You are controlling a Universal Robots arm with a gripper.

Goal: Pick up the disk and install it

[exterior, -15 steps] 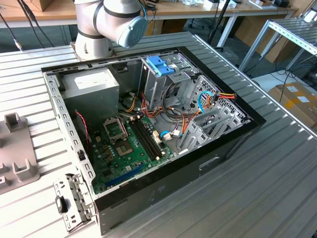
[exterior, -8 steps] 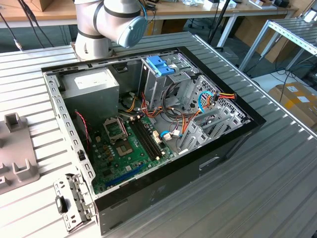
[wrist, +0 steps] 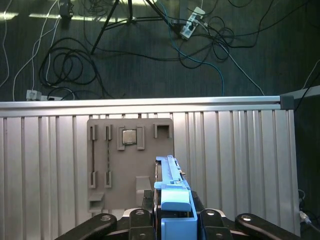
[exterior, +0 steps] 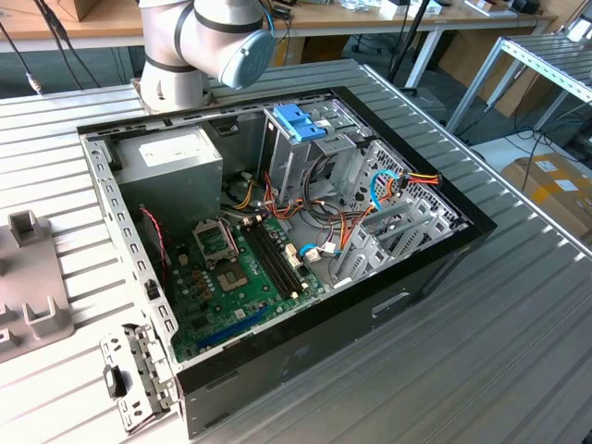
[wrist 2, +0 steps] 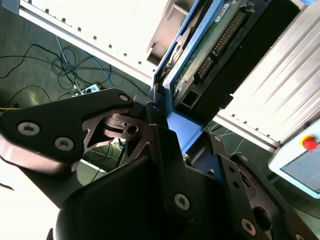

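The disk (wrist: 172,197) is a flat drive in a bright blue carrier frame, held edge-on between my gripper's (wrist: 172,220) fingers in the first wrist view. The second wrist view shows the disk (wrist 2: 200,65) from its underside, with a green circuit board and a connector row inside the blue frame. My gripper (wrist 2: 182,132) is shut on its lower end. It hangs above the ribbed metal table (wrist: 240,165), over a grey fixture plate (wrist: 112,160). In the exterior view the open computer case (exterior: 277,231) lies on its side with its drive cage (exterior: 310,157) at the back.
A blue plastic bracket (exterior: 301,120) sits on top of the drive cage. Loose coloured cables (exterior: 388,185) run through the case beside the motherboard (exterior: 240,268). The arm's base (exterior: 199,46) stands behind the case. The fixture plate (exterior: 28,287) lies at the exterior view's left and carries a small square chip (wrist: 129,136).
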